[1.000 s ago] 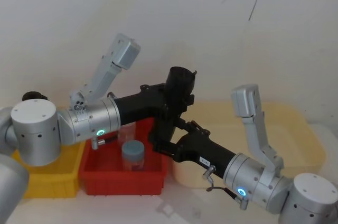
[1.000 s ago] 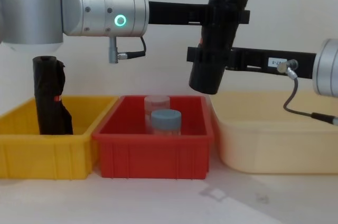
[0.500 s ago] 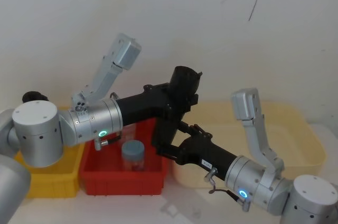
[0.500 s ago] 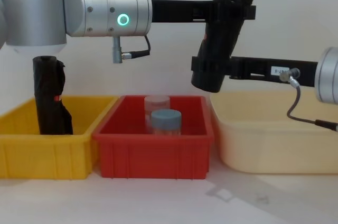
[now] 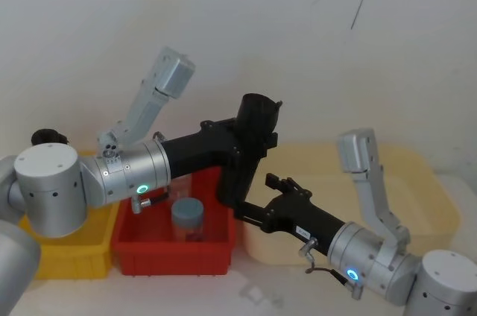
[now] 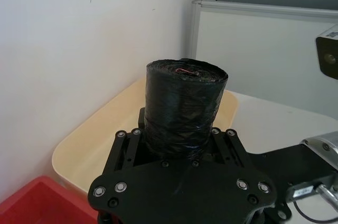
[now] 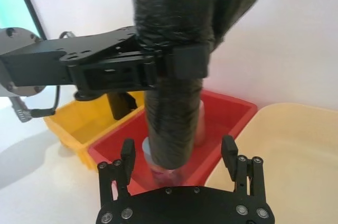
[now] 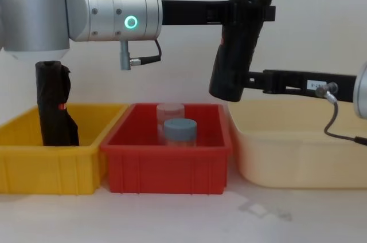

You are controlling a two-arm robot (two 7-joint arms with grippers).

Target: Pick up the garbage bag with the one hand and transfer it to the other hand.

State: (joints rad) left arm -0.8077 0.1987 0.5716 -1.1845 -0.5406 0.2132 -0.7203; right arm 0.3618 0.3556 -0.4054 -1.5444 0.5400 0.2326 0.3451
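Trouble is likely if the garbage bag (image 8: 239,42) is let go too soon. It is pinched near its top by the left gripper (image 8: 248,12), high in the middle of the chest view, above the red bin (image 8: 166,165). Its low end is not yet squeezed by the right gripper (image 5: 261,198), whose fingers are spread on both sides. A fall onto the jar (image 8: 180,130) could be caused. Compared with a second ago, the right gripper is seen lower and further right, and the bag is held at about the same height.
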